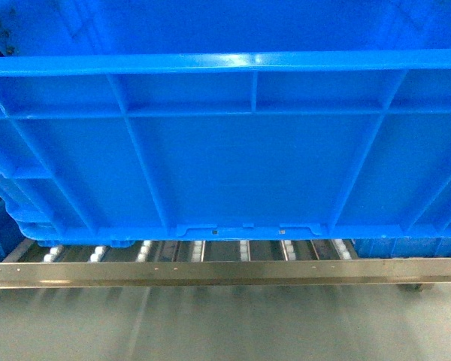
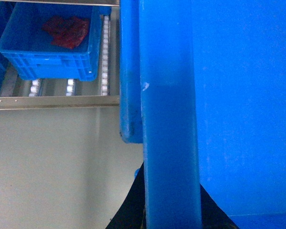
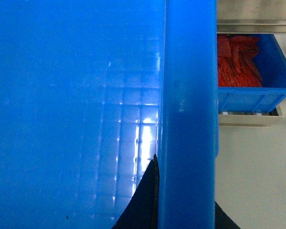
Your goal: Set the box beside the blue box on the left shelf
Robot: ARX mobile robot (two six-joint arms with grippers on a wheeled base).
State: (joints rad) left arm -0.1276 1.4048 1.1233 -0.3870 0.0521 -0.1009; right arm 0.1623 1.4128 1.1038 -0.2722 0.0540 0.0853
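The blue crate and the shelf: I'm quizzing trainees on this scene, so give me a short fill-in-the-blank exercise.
1. The big crate that fills the head view is coloured ____.
2. The shelf rails below it carry rows of small white ____.
3. In the left wrist view, the smaller crate on the shelf holds something coloured ____.

Missing words: blue; rollers; red.

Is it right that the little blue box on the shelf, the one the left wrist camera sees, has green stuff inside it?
Not quite. The small blue box does sit on the shelf, on its white rollers, but the stuff inside is dark red, not green. The left wrist view shows this, beside the big blue crate that fills the rest of the picture.
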